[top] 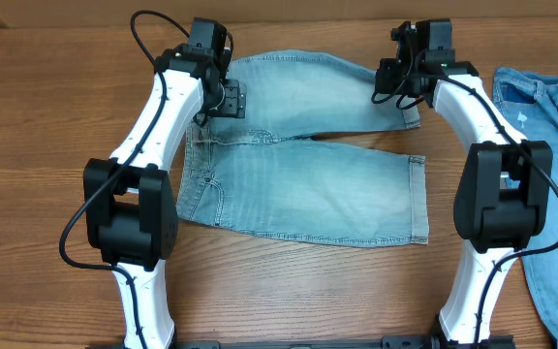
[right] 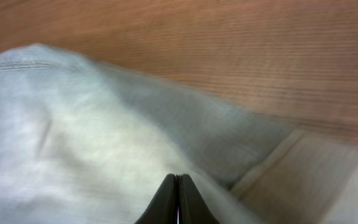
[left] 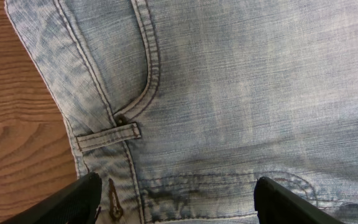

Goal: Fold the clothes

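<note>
The pale blue denim shorts [top: 308, 184] lie spread on the wooden table, waistband to the left and leg hems to the right. My left gripper [top: 223, 97] is open over the far end of the waistband. In the left wrist view its fingers [left: 179, 199] straddle the denim [left: 229, 93] near a belt loop and pocket seam. My right gripper [top: 400, 85] is at the hem of the far leg. In the right wrist view its fingers [right: 178, 186] are shut, with the cloth [right: 73, 124] rising up to the tips and the hem edge at the right.
A second, darker blue denim garment [top: 550, 116] lies at the table's right edge, beside the right arm. Bare wood [top: 56, 116] shows to the left of the shorts and in front of them.
</note>
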### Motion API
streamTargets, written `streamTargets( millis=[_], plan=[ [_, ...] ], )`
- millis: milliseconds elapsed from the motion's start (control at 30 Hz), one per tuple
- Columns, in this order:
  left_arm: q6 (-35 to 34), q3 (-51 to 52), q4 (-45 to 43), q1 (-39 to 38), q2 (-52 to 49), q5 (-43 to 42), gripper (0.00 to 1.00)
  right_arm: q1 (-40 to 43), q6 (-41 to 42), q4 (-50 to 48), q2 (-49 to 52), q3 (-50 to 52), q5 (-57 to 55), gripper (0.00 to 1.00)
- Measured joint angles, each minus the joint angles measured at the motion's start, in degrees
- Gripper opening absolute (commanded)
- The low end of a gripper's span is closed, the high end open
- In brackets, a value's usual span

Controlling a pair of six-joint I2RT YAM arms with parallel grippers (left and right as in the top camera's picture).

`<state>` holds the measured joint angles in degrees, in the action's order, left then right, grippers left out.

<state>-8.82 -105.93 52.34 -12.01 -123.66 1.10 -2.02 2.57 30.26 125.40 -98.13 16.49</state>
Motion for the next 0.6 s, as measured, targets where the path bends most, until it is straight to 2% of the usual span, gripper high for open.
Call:
streamTargets(
  millis=[100,267,433,533,600],
  plan=[
    [0.0,0.0,0.3,0.0,0.0,0.0,0.83,0.0,0.0,4.9,-2.6,-0.2,1.1,0.04],
    [-1.3,0.0,0.4,0.0,0.0,0.0,0.83,0.0,-2.0,1.4,-1.1,2.8,-1.7,0.04],
    [-1.8,0.0,-0.2,0.0,0.0,0.1,0.82,0.0,-2.6,-6.3,4.0,3.2,-5.6,0.04],
    [-1.9,0.0,-1.4,0.0,0.0,0.2,0.82,0.0,-2.6,-17.6,5.0,3.8,-11.0,0.27],
    [-1.9,0.0,-2.0,0.0,0.0,0.2,0.82,0.1,-2.6,-26.5,5.1,3.8,-13.7,0.5]
  ],
)
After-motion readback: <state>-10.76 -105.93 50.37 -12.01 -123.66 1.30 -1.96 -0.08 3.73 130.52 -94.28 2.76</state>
